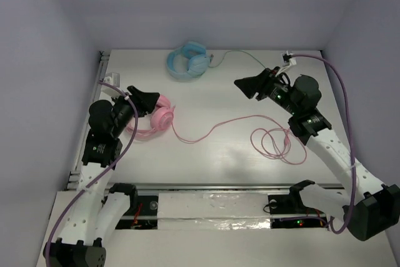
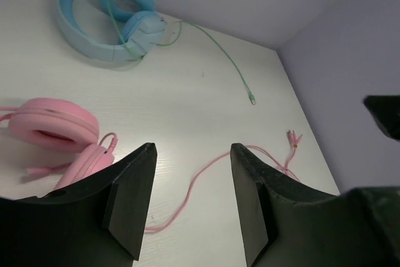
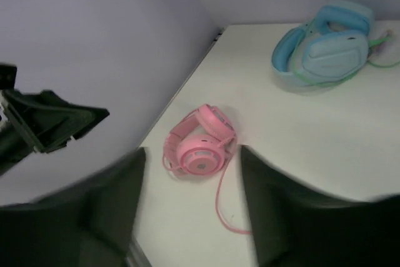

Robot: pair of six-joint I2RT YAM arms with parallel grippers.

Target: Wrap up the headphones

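Looking from above, we are seeing the headphones (image 1: 156,117) lying at the left of the table (image 1: 219,101), their cable (image 1: 212,130) trailing right into a loose coil. The left fingers (image 1: 145,99) are hovering spread and empty just beside them. The right fingers (image 1: 249,85) are hanging spread and empty, well apart.

Through the left wrist view, the pink cups are sitting near the fingers.

Through the right wrist view, they are lying far ahead.

We are judging the wrapping not yet begun. Next, we are needing one grip on the cups and another on the cable.
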